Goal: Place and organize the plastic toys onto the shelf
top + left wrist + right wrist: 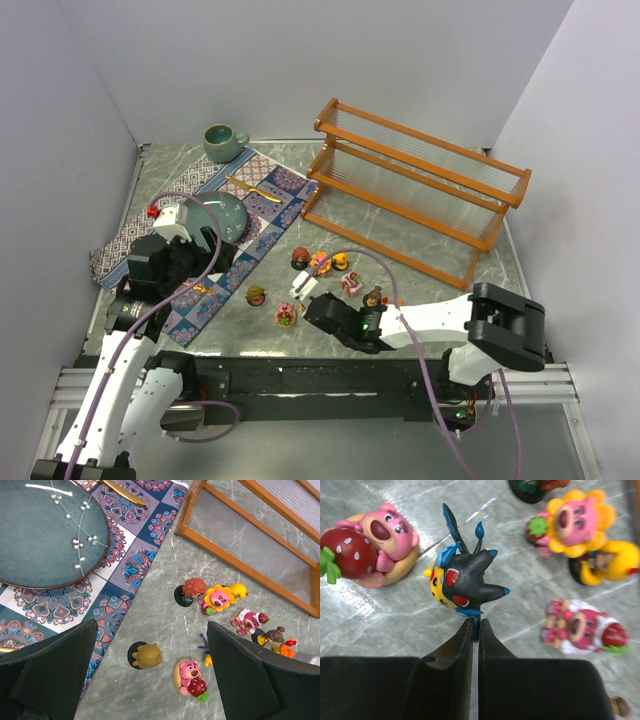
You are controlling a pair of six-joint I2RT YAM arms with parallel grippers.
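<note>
My right gripper (475,625) is shut on a thin blue part at the back of the dark spiky toy (462,582), low over the marble table; it shows in the top view (304,288). Around it stand a pink bear with a strawberry (375,545), a pink sunflower bear (575,522), a yellow figure (612,562) and a pink figure on a cake (580,627). My left gripper (151,625) is open and empty above a brown toy on a black base (145,656) and the strawberry bear (190,677). The wooden shelf (420,190) stands at the back right with no toys on it.
A patterned cloth mat (240,230) lies at the left with a teal plate (225,215) and a gold utensil (245,187) on it. A green mug (222,142) stands at the back. A red-haired toy (190,591) and a brown-and-orange toy (272,636) stand in the cluster.
</note>
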